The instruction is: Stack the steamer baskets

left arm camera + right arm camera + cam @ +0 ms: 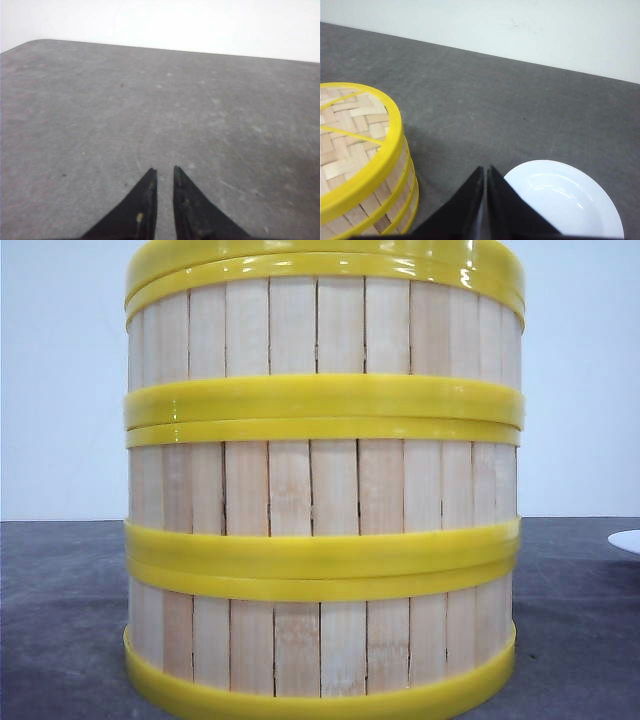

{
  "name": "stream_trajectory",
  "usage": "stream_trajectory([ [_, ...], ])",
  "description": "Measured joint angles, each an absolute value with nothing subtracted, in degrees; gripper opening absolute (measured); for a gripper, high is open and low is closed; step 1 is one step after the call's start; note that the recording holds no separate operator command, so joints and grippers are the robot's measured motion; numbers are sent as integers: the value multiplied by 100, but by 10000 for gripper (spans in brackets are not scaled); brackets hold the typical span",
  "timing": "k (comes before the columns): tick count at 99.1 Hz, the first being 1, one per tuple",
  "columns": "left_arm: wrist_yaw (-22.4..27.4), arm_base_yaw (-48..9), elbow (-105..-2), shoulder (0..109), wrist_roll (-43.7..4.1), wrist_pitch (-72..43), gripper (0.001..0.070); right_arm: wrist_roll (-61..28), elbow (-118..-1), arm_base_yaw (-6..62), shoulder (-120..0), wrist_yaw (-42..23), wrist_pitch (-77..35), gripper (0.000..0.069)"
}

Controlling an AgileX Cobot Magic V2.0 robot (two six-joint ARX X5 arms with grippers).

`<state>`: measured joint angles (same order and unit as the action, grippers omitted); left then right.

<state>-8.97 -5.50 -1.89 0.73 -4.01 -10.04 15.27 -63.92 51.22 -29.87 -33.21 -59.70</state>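
Three steamer baskets stand stacked in one column and fill the front view: the top basket (pixel 320 330), the middle one (pixel 320 485) and the bottom one (pixel 320 640), all pale slats with yellow bands. In the right wrist view the stack (pixel 365 165) shows its woven top. My right gripper (pixel 485 169) hangs shut and empty between the stack and a plate, touching neither. My left gripper (pixel 164 170) hovers over bare grey table (pixel 150 100), its fingers nearly together with a thin slit and nothing in it. Neither gripper shows in the front view.
A white plate (pixel 565 200) lies on the table just right of the stack, its edge peeking in at the right of the front view (pixel 628 540). A white wall runs along the table's far edge.
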Motion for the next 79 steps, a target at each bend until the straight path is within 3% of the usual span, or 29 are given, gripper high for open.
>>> stream_trajectory([
  [17, -749, -550, -189, 45, -67, -1015, 33, 1527, -6392, 5122, -2987, -3321, -5970, 6],
  [79, -738, -550, -189, 30, -40, -1015, 33, 1527, -6392, 5122, -2987, -3321, -5970, 6],
])
